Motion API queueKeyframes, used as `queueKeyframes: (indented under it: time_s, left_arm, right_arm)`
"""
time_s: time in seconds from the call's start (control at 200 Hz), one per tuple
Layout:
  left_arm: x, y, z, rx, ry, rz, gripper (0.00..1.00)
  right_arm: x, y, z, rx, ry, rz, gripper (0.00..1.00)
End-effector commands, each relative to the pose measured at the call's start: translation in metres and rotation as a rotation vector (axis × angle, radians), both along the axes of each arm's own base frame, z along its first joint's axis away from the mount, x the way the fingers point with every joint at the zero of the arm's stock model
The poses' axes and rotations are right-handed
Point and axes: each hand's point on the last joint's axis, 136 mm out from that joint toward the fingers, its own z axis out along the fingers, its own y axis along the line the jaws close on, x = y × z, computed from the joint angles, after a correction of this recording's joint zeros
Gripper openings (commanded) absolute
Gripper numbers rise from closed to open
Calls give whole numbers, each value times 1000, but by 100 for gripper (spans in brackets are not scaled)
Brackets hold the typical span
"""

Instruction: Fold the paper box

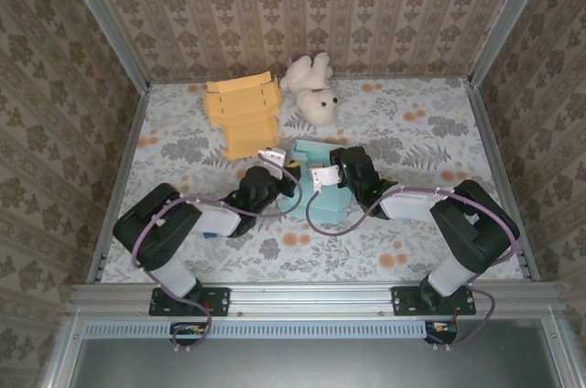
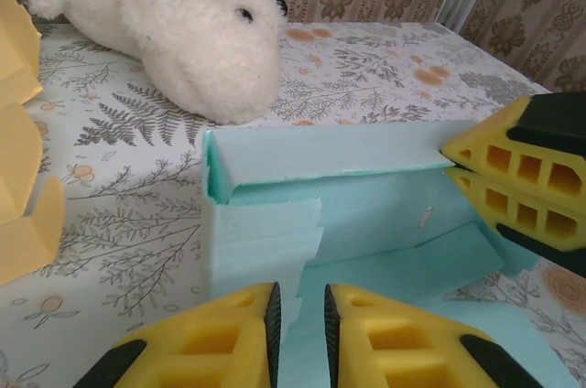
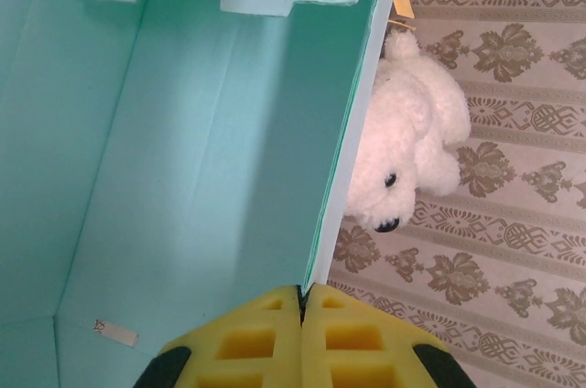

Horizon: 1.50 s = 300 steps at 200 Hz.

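Observation:
The teal paper box (image 1: 314, 188) lies at the table's middle, partly erected, between my two grippers. In the left wrist view its far wall (image 2: 330, 155) stands up and a side flap (image 2: 261, 237) stands at the left. My left gripper (image 2: 300, 326) sits at the box's left side, its jaws a narrow gap apart with nothing pinched between them, the side flap just beyond the left pad. My right gripper (image 3: 301, 295) is shut on the top edge of the far wall (image 3: 352, 141); its yellow fingers (image 2: 513, 182) clamp that wall's right end. From above, the left gripper (image 1: 293, 171) and right gripper (image 1: 331, 161) flank the box.
A white plush toy (image 1: 311, 86) lies just beyond the teal box, close to its far wall (image 2: 183, 31) (image 3: 412, 141). A yellow cardboard box (image 1: 243, 113) lies at the back left, its edge (image 2: 23, 177) near my left gripper. Patterned walls enclose the table.

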Motion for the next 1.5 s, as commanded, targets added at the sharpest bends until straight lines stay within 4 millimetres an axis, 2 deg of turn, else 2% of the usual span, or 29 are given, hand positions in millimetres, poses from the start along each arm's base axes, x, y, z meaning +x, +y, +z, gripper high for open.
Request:
queueKeyframes:
  time_s: [0.0,0.075,0.205,0.29,0.44,0.745,1.065,1.33,1.495]
  left_arm:
    - [-6,8,-2,31,8,-40,26]
    - [1,12,-11,47,69,-94,30]
    - [9,14,-14,-8,86,-186,47]
    - [17,17,-13,-37,83,-210,51]
    - [25,9,-17,-58,71,-271,53]
    - [47,8,-30,-55,37,-244,50]
    - [56,5,-34,-17,6,-240,45]
    - [54,-16,-34,-42,1,-263,40]
    - [63,-24,-37,-11,-17,-187,37]
  right_arm:
    - [-13,-3,-22,-34,101,21,0]
    - [-14,-3,-20,-32,100,22,0]
    - [-14,-3,-17,-19,101,22,0]
    - [-15,-3,-18,-19,106,25,0]
    - [-15,-2,-18,-20,112,26,0]
    - [-16,-2,-21,-26,120,29,0]
    - [-17,-2,-25,-35,132,30,0]
    - [-19,1,-26,-37,135,37,0]
    - [-19,1,-27,-41,138,39,0]
